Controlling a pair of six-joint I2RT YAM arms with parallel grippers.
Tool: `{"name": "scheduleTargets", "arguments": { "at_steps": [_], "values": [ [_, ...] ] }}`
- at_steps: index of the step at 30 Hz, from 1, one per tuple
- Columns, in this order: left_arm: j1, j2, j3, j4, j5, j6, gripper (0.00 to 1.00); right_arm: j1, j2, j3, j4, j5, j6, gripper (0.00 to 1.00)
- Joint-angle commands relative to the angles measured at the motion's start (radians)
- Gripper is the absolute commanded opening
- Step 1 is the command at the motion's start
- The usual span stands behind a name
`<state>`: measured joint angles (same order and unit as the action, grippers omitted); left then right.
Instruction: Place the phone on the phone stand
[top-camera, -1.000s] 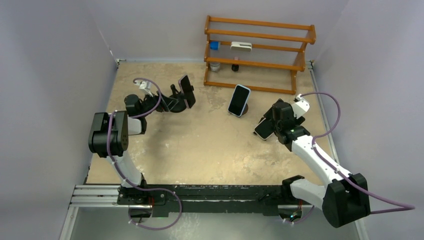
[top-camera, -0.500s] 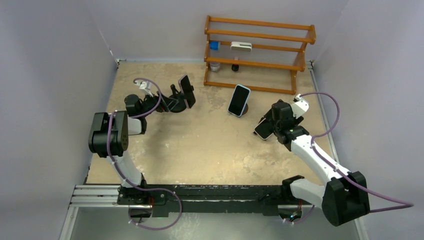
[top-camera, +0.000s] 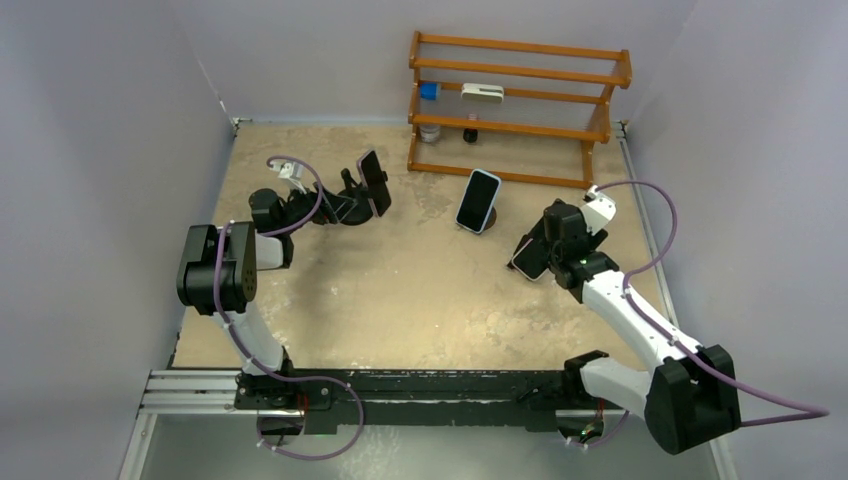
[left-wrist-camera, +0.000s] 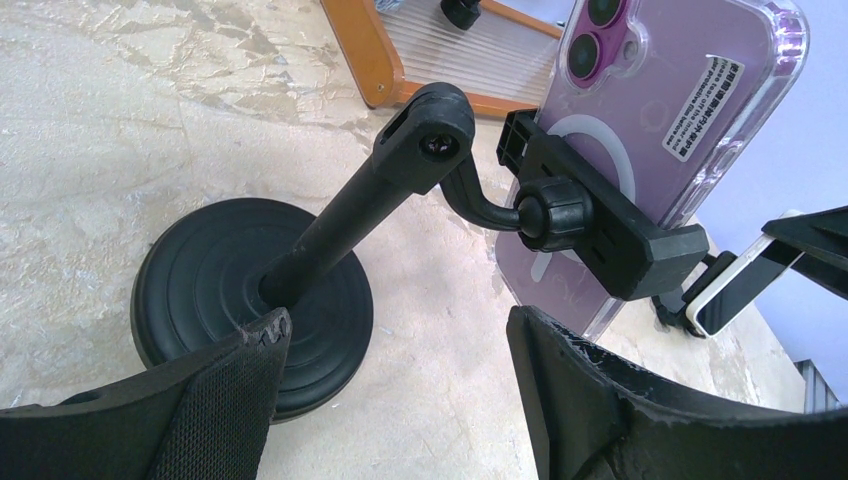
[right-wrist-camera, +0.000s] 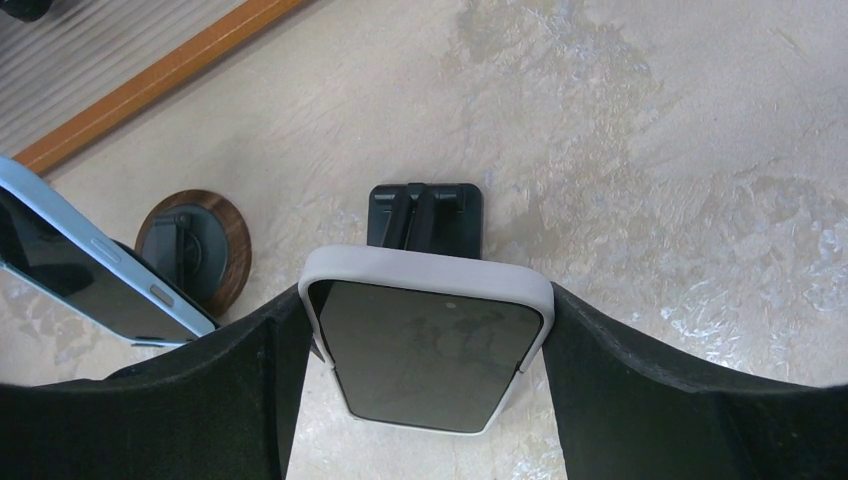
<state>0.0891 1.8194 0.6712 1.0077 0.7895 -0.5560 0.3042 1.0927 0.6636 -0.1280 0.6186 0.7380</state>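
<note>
One phone (right-wrist-camera: 428, 360) in right gripper (right-wrist-camera: 425, 335), black stand (right-wrist-camera: 425, 208) partly hidden behind

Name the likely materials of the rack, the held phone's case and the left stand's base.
The rack looks like varnished wood: orange-brown, slight sheen. The phone case is probably silicone or soft plastic: pale grey, matte, rounded rim. The stand base is black, ringed, faintly glossy; plastic or rubber, cannot tell.

A: How is the scene lit?
B: Bright, even light from overhead; soft, short shadows on the counter (top-camera: 420, 290)
A: Sharpness?
B: Overhead view crisp. Wrist views bend at the edges; the right claw's fingers (right-wrist-camera: 700, 400) blur, the phone (right-wrist-camera: 425, 350) screen shows faint reflections
</note>
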Motion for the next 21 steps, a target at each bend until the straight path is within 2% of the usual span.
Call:
{"name": "scheduleTargets", "arguments": {
  "at_steps": [1, 9, 21],
  "values": [
    [-0.004, 0.006, 0.03, 0.026, 0.016, 0.021, 0.78, 0.012, -0.027, 0.058, 0.055, 0.058, -0.05, 0.68],
    [-0.003, 0.006, 0.03, 0.026, 0.016, 0.021, 0.78, 0.056, -0.031, 0.063, 0.095, 0.069, -0.084, 0.68],
    [-0.003, 0.011, 0.031, 0.026, 0.018, 0.02, 0.78, 0.149, 0.021, 0.097, 0.092, 0.181, -0.098, 0.68]
  ]
}}
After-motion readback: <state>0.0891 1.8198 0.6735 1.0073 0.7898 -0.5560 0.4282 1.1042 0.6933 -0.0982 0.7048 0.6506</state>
